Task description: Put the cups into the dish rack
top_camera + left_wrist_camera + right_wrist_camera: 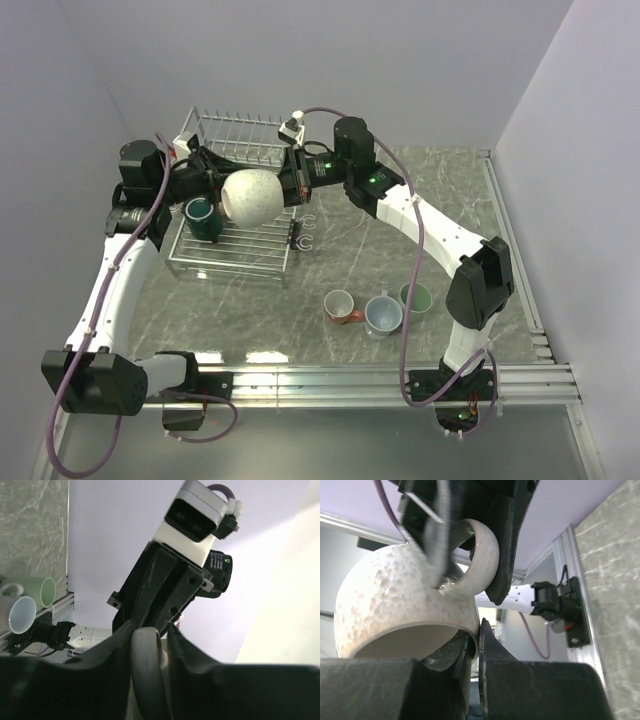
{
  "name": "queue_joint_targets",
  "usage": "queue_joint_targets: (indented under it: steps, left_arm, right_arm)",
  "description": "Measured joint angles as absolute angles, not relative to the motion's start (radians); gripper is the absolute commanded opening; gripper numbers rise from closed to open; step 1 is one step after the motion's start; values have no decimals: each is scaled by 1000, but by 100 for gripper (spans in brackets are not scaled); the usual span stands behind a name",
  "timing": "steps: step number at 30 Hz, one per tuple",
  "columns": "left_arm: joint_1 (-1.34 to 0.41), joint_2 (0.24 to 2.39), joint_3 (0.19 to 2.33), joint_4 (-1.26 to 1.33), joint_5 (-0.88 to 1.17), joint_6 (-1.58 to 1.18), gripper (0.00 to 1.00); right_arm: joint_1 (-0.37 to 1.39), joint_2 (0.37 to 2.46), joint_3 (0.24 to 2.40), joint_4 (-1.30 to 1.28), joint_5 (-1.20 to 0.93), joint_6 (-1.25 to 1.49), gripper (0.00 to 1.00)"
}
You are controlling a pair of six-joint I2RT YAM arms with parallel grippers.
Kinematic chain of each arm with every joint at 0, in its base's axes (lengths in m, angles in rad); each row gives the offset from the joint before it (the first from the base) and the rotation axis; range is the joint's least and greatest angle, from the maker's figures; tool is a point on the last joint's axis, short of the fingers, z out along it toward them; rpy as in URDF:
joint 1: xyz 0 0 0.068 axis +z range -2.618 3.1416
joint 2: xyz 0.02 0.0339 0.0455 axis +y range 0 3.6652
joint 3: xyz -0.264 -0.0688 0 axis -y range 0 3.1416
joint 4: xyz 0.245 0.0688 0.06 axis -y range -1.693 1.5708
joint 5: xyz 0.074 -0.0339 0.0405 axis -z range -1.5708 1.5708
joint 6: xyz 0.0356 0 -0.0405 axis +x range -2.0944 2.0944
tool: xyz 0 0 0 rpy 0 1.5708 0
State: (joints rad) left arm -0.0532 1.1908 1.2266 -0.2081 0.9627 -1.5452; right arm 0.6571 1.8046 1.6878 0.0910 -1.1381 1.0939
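Note:
My right gripper holds the wide cream mug in the air over the dish rack. My left gripper is closing on its handle, seen between the fingers in the left wrist view. My right gripper is shut on the mug's rim, one finger inside and one outside. The mug's speckled body fills the right wrist view. A dark green mug sits in the rack. Red-brown, light blue-grey and pale green mugs sit on the table. The tall tan mug is hidden.
The rack's raised back row of tines stands near the back wall. Two small white C-shaped pieces lie on the table just right of the rack. A metal rail runs along the table's right edge.

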Motion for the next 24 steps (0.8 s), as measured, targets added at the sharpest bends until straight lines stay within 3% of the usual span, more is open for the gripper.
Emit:
queue_joint_targets:
  steps: [2,7,15,21,22,24]
  left_arm:
    - [-54,1195,1227,-211,964,-1557,27]
    - [-51,1206,1250,-250,960,-1557,0]
    - [-44,1215,1282,-325,912,-1525,0]
    - [-41,1207,1251,-392,803,-1434,0]
    - [-43,1199,1230,-392,786,-1421,0]
    - [-43,1183,1172,-390,752,-1405,0]
  right_arm:
    - [656,1803,1688,104,-1132,1072,0]
    - [657,1803,1687,107,-1111,1037,0]
    - [656,1834,1687,166,-1103,1029,0]
    - [652,1892,1649,228,-1093,1106,44]
    - [650,1901,1635,234,-1090,1114,56]
    - [647,1922,1594,241,-1083,1139,65]
